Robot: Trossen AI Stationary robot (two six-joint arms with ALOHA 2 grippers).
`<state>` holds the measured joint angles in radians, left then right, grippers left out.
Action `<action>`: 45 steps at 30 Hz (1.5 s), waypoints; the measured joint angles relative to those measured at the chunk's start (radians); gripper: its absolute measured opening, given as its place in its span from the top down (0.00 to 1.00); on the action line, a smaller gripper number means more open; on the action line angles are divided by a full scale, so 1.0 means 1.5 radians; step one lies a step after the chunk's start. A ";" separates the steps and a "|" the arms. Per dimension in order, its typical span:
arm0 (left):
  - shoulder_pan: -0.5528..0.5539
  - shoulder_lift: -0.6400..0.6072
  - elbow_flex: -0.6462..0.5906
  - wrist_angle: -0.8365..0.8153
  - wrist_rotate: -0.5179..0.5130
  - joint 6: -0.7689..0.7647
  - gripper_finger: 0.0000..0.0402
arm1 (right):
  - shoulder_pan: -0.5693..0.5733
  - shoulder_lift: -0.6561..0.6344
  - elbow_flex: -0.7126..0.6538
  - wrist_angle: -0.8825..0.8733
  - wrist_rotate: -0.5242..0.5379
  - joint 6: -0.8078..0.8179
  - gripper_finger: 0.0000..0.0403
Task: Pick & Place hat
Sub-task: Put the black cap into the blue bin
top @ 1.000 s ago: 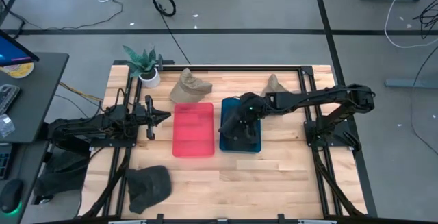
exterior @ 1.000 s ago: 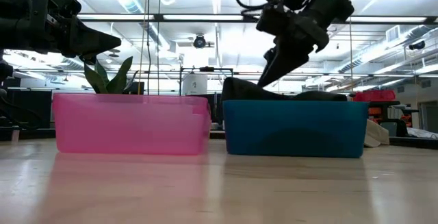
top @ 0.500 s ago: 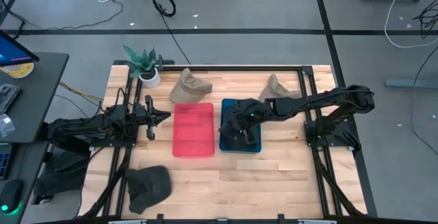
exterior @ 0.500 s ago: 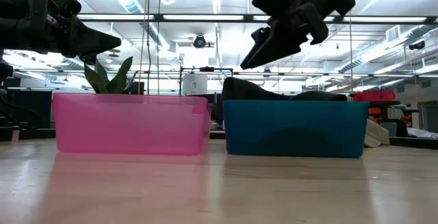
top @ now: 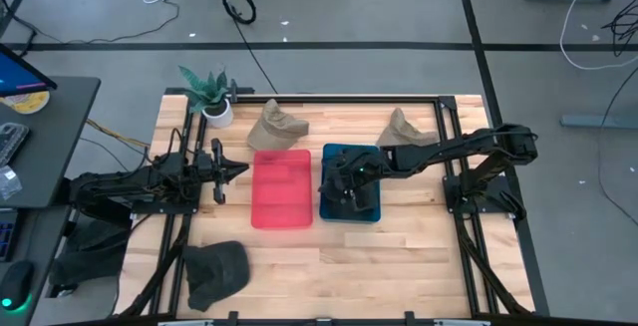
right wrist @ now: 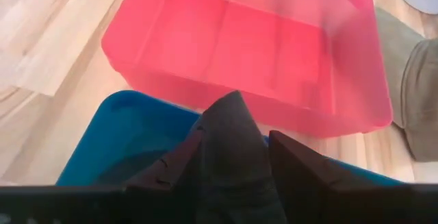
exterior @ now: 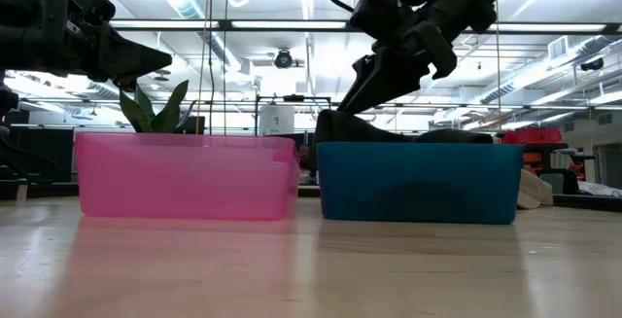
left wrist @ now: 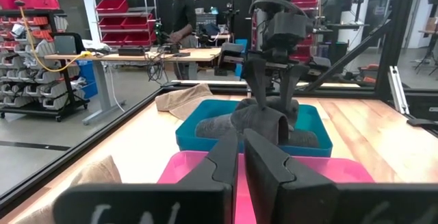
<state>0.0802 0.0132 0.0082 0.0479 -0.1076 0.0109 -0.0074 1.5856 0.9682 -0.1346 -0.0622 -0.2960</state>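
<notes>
Fingers (right wrist: pixel 294 162) of the right gripper (right wrist: pixel 233 152) stand part open around a peaked fold of the dark grey hat (left wrist: pixel 263 122), that fold standing just above the blue bin's rim while the rest of the hat lies inside the bin. From the table-level camera the right gripper slants down to the bin's left part, its tips meeting the dark cloth just above the rim. From overhead, the right gripper sits over the bin's left half, its arm stretching away toward the table's right side. The pink bin (top: pixel 281 188) stands just beside the blue one, on its left. The left gripper (top: pixel 227 170) hangs left of the pink bin with its fingers (left wrist: pixel 229 157) pressed together on nothing. Farther out, one tan hat (top: pixel 276 124) lies behind the pink bin, another tan hat (top: pixel 404 127) behind the blue bin, and a second dark hat (top: pixel 215 271) near the table's front left corner. A potted plant (top: pixel 210 92) stands at the back left. A person (left wrist: pixel 176 15) stands at a bench in the room beyond.
</notes>
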 joint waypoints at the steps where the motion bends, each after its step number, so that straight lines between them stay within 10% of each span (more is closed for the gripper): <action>1: 0.000 0.000 0.000 0.000 0.000 0.000 0.93 | 0.000 0.000 0.000 -0.003 -0.001 0.000 0.59; 15: 0.000 0.000 0.000 0.000 0.000 0.000 0.93 | -0.001 -0.001 0.000 -0.082 -0.049 -0.030 0.97; 45: 0.000 0.000 0.000 0.000 0.000 0.000 0.93 | -0.059 0.075 0.000 -0.080 -0.168 0.089 0.98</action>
<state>0.0803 0.0128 0.0082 0.0480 -0.1078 0.0109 -0.0958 1.6982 0.9680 -0.2541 -0.3138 -0.1621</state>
